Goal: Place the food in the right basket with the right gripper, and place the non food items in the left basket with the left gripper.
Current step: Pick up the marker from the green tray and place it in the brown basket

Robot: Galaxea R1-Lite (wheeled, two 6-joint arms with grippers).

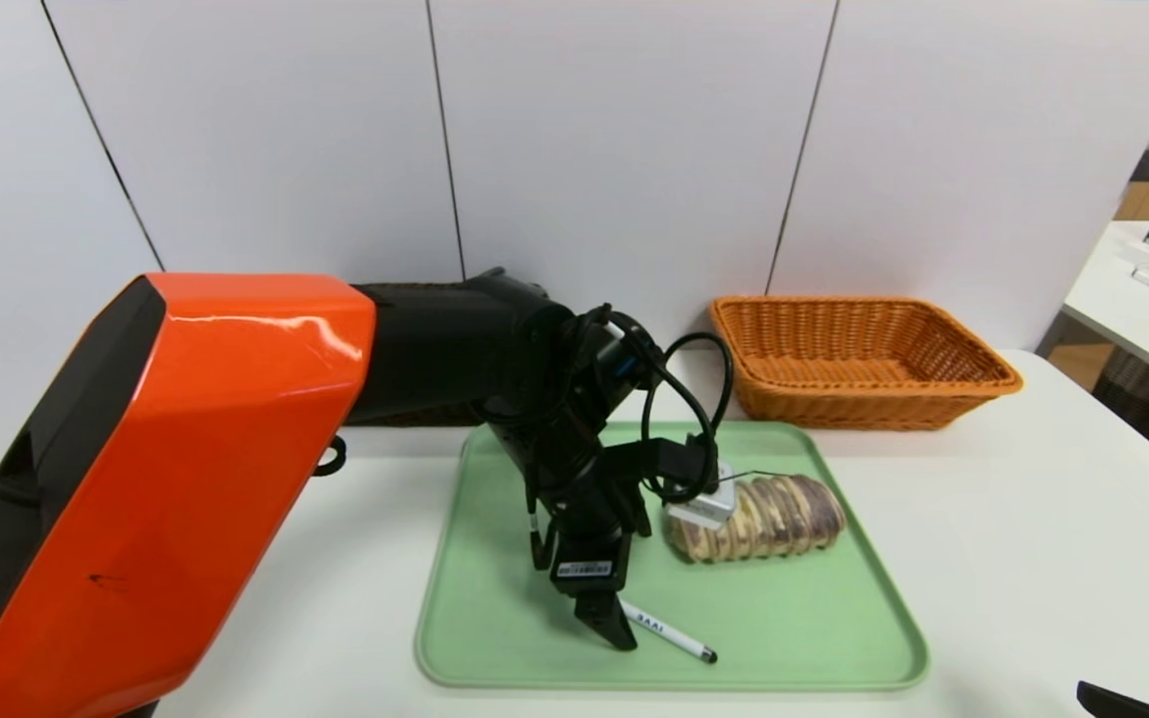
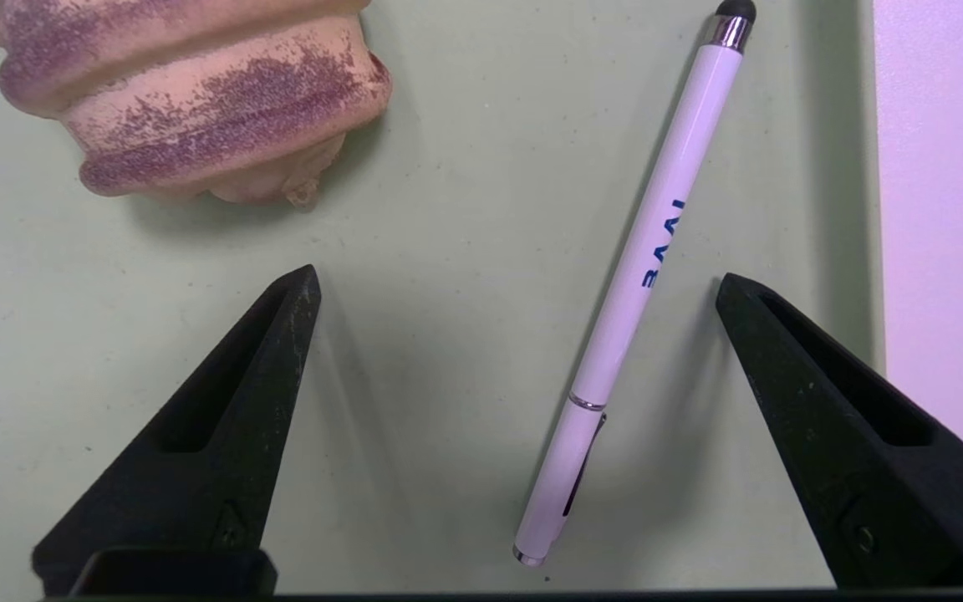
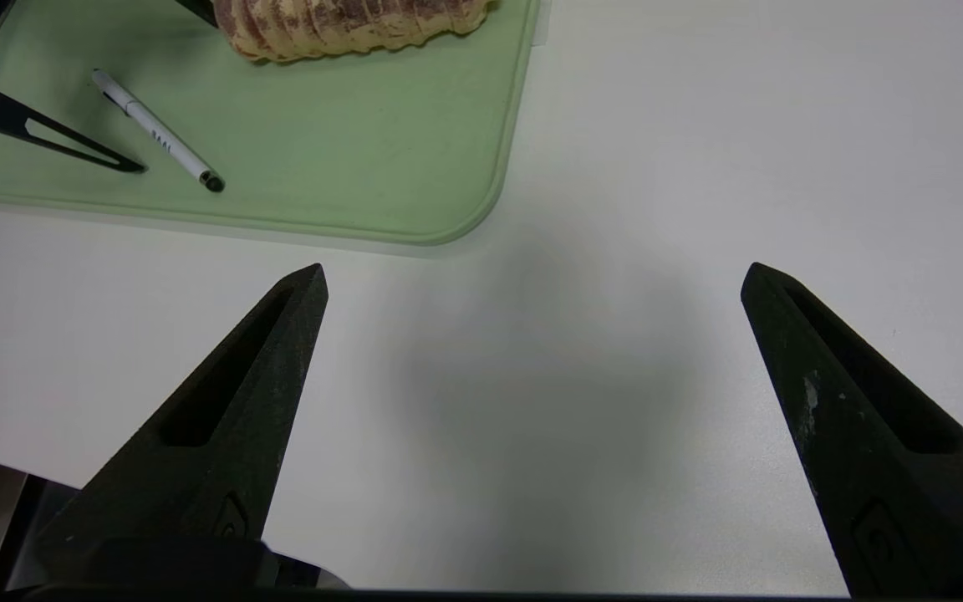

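The food, a ridged tan and purple-brown bread roll (image 1: 764, 519) (image 2: 189, 100) (image 3: 348, 25), lies on a green tray (image 1: 814, 638). Nearer the front of the tray lies a slim white pen (image 1: 669, 633) (image 2: 640, 276) (image 3: 155, 130). My left gripper (image 1: 614, 623) (image 2: 519, 284) hovers low over the tray, open, with the pen's clip end between its fingers but touching neither. The orange right basket (image 1: 864, 364) stands empty behind the tray. The dark left basket (image 1: 435, 414) is mostly hidden behind my left arm. My right gripper (image 1: 1143, 688) (image 3: 536, 280) is open over bare table at the front right.
The white table (image 1: 1033, 519) carries the tray in the middle, with a white wall right behind the baskets. Another white table (image 1: 1133, 299) with small items stands off to the far right. My bulky orange left arm (image 1: 166, 479) fills the left side.
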